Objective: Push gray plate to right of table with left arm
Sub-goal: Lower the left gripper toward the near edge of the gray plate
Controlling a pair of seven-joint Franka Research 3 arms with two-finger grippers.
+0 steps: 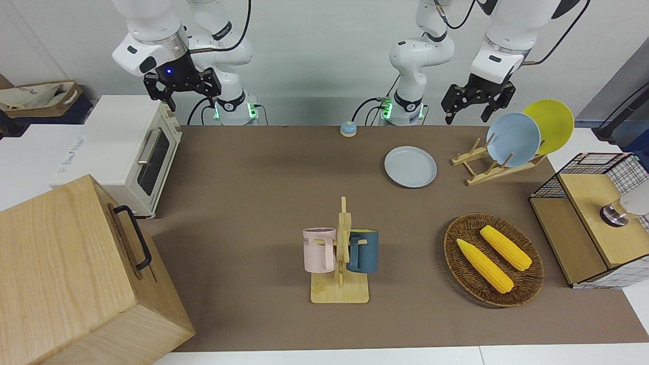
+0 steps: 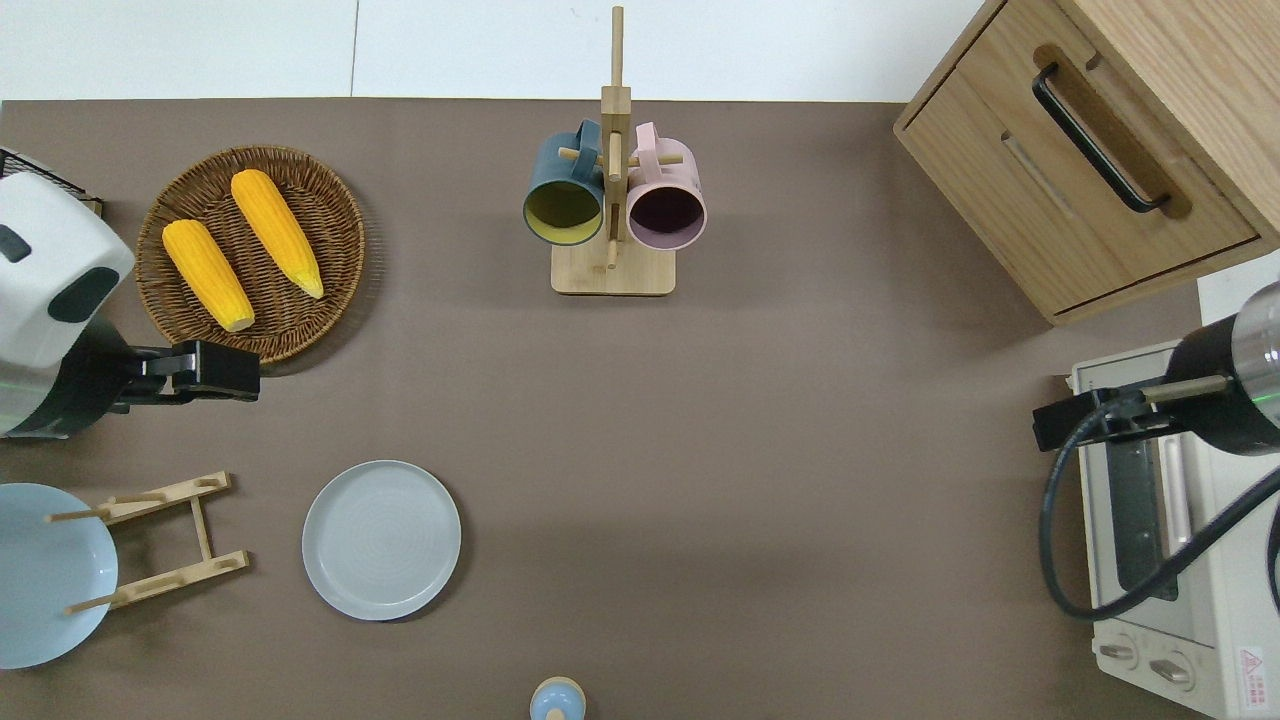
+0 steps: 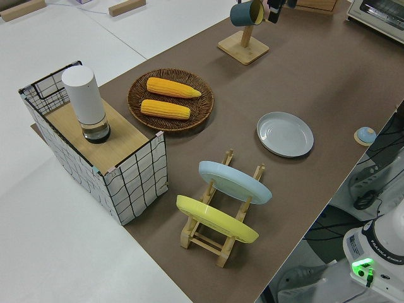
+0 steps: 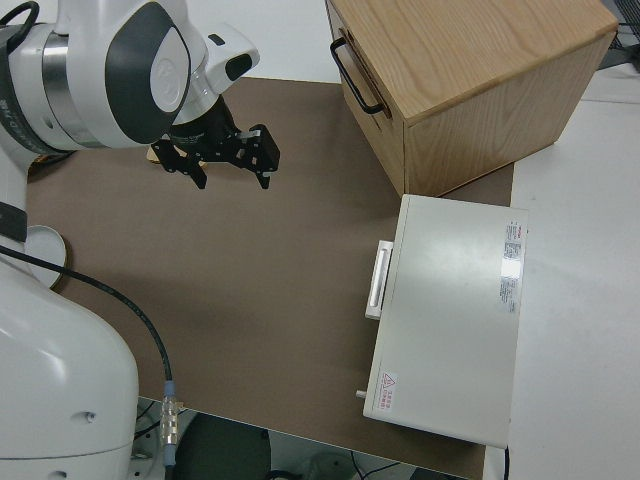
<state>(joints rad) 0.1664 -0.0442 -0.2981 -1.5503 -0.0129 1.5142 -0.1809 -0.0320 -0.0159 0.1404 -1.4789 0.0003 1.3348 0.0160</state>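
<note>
Gray plate: the gray plate [image 2: 381,539] is seen flat on the table [image 2: 760,450], nothing touching it; in the overhead view it lies at about 7 o'clock from the table's middle, toward the left arm's end.
Neighbours: the wooden plate rack [image 2: 119,512] stands just beside the gray plate, at its 9 o'clock overhead; the mug rack [image 2: 612,180] is well apart at 1 o'clock, farther from the robots.
Left gripper: the left gripper [image 1: 472,102] is held in the air with its fingers spread apart and nothing between them; overhead, only one black finger [image 2: 205,370] shows clearly, over the table at the wicker basket [image 2: 330,215] edge.
Right gripper: the right gripper [image 1: 183,85] is parked, a blue light showing; its fingers are spread, holding nothing.
Cut off: the blue plate [image 2: 45,575] is cropped by the overhead frame; the yellow plate [image 1: 552,124] is half covered by the blue one in the front view; the bell [image 2: 557,700] is clipped at the overhead view's bottom edge.
Hidden: the wire basket [image 1: 608,172] is cut by the front frame's edge; the drawer cabinet [image 1: 76,274] runs out of the front view.
Writing: "FRANKA EMIKA" is read on an arm base [image 3: 379,252] in the left side view; raised letters on the pink mug [image 1: 320,249] and a red warning sticker on the toaster oven [image 4: 445,320] cannot be read.
Basket contents: two corn cobs [image 1: 494,258] are seen side by side.
</note>
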